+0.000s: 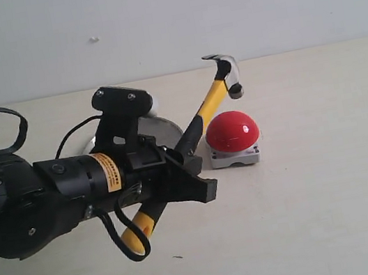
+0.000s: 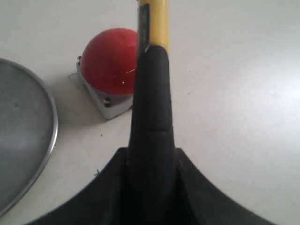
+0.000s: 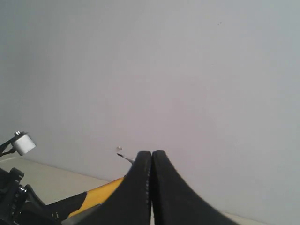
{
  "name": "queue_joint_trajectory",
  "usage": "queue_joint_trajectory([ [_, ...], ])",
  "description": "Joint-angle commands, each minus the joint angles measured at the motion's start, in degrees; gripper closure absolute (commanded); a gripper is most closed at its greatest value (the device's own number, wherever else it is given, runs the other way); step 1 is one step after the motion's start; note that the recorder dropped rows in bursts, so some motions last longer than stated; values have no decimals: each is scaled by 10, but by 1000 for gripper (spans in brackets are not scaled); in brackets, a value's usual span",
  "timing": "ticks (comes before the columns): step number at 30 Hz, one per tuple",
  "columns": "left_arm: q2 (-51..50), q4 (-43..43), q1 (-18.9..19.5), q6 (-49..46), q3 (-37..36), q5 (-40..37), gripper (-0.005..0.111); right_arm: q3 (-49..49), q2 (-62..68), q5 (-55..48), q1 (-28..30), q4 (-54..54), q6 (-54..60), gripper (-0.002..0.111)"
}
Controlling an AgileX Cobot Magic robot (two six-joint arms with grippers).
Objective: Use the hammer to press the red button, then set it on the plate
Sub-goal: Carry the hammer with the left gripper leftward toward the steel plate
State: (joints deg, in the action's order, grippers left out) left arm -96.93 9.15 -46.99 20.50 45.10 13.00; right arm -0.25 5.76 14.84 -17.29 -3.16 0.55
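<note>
Open table [image 1: 333,183] right of red button [image 1: 232,131], plate [image 1: 166,129] close on its left

The left gripper [image 1: 188,168] clamps the hammer [image 1: 211,99] by its black grip, handle slanting toward one o'clock, its head clear of the red button [image 1: 232,131] at twelve o'clock, the plate [image 1: 165,128] at the button's nine o'clock.

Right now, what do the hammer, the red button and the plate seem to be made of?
The hammer: dark, shiny steel-like head; handle yellow with a matt black grip, likely rubber or plastic. The red button: glossy red dome with highlights, probably plastic, on a grey base, perhaps metal. The plate: brushed silvery metal, with a bright rim.
</note>
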Motion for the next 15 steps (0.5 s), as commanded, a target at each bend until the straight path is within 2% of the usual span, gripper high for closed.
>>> queue_joint_trajectory([
  [1,-29,2,-4,-5,10,29,107,3,-4,0,-1,-2,-6,108],
  [4,-72,5,-4,15,19,2,107,3,-4,1,-1,-2,-9,108],
  [8,-58,6,-4,1,61,-134,107,3,-4,2,-1,-2,-21,108],
  [9,-44,6,-2,-5,66,-149,107,3,-4,2,-1,-2,-21,108],
  [15,89,6,-2,-9,67,-155,107,3,-4,2,-1,1,-21,108],
])
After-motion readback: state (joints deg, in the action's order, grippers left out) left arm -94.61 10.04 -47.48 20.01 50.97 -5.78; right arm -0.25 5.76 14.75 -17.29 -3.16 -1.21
